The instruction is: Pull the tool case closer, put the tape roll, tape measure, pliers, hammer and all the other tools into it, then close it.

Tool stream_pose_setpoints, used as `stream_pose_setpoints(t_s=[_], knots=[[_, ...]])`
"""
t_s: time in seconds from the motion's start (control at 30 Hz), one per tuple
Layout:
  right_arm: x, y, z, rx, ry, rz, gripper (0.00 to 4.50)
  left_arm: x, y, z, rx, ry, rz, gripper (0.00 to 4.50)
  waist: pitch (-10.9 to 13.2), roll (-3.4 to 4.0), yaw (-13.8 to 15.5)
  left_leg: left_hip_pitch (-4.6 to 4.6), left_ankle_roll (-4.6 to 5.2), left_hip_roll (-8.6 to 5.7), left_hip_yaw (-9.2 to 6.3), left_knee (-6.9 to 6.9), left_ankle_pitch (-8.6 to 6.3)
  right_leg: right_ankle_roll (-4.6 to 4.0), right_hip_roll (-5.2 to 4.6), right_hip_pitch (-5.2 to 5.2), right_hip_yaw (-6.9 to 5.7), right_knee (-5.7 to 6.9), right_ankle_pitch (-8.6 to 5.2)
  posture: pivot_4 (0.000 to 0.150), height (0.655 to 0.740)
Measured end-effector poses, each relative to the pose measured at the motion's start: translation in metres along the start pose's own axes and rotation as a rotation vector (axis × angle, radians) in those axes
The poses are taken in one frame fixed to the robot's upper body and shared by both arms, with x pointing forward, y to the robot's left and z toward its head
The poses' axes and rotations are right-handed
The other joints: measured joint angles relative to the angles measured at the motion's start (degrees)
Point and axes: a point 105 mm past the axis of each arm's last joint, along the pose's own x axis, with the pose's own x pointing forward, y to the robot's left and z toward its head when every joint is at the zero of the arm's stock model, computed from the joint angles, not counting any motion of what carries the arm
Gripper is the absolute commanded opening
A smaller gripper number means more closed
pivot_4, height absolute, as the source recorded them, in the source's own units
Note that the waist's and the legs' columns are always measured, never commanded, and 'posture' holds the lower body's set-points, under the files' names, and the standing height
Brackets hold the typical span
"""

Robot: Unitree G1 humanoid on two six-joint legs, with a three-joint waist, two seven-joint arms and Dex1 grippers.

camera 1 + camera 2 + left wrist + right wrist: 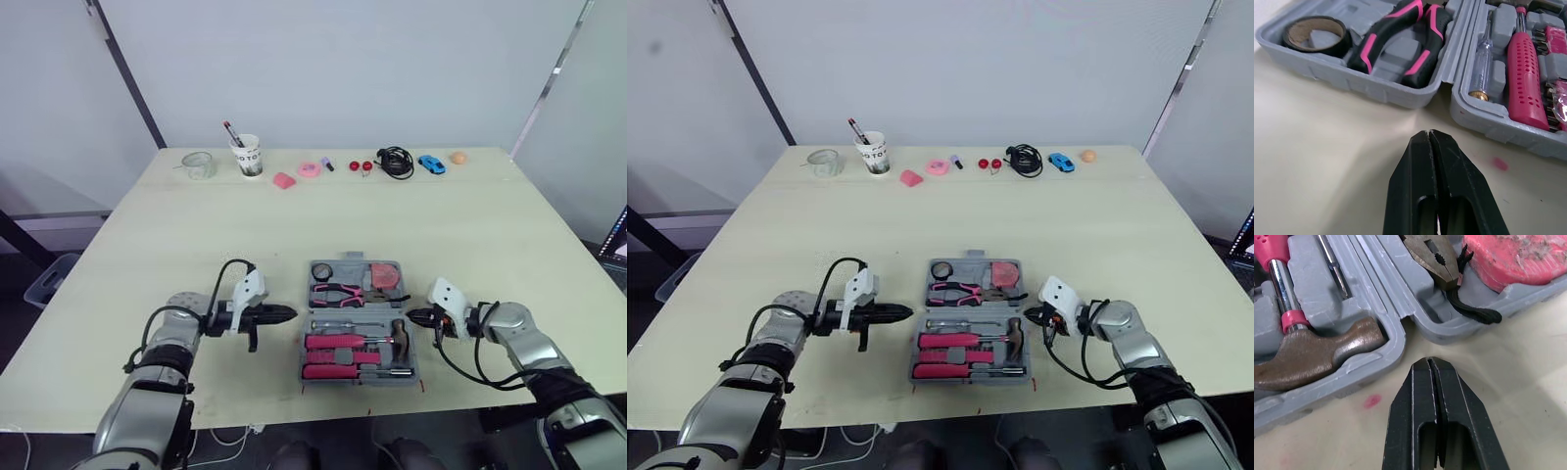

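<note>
The left gripper (285, 314) lies low over the pale wooden table (196, 225) with its two black fingers pressed together, holding nothing. The right gripper (412, 316) faces it, its fingers likewise closed and empty.

Between the two sets of fingertips sits the grey plastic tool case (1391, 93), open and lying flat. The left gripper points at one side wall, near the hinge line, with a strip of bare table between tips and case. The right gripper points at the opposite wall and is closer, though a thin band of table shows between them.

Just ahead of the left tips, the half of the case farther from the robot holds the black tape roll (1332, 48) and the pliers with black and pink handles (1400, 39). On the other side of the hinge lie a clear-handled screwdriver (1482, 63) and a pink-handled screwdriver (1525, 73).

Ahead of the right tips, the dark steel hammer (1312, 352) head rests in its moulded slot. Across the hinge sit the pliers' jaws and the pink tape measure (1513, 257), with its black cord (1469, 308).

Well beyond both grippers, along the far edge of the table, stand a clear glass jar (199, 164), a white paper cup (247, 155), a black coiled cable (396, 162) and a blue toy car (431, 164).
</note>
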Motion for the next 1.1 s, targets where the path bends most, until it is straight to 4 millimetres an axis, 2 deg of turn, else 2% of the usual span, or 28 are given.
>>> stream_pose_setpoints(t_s=[1.1], knots=[[0.007, 0.001, 0.004, -0.063, 0.015, 0.019, 0.0, 0.029, -0.003, 0.005, 0.007, -0.008, -0.006, 0.08, -0.01, -0.01, 0.01, 0.09, 0.0, 0.01, -0.03, 0.17, 0.0, -0.01, 0.06, 0.0, 0.05, 0.36, -0.01, 0.15, 0.74]])
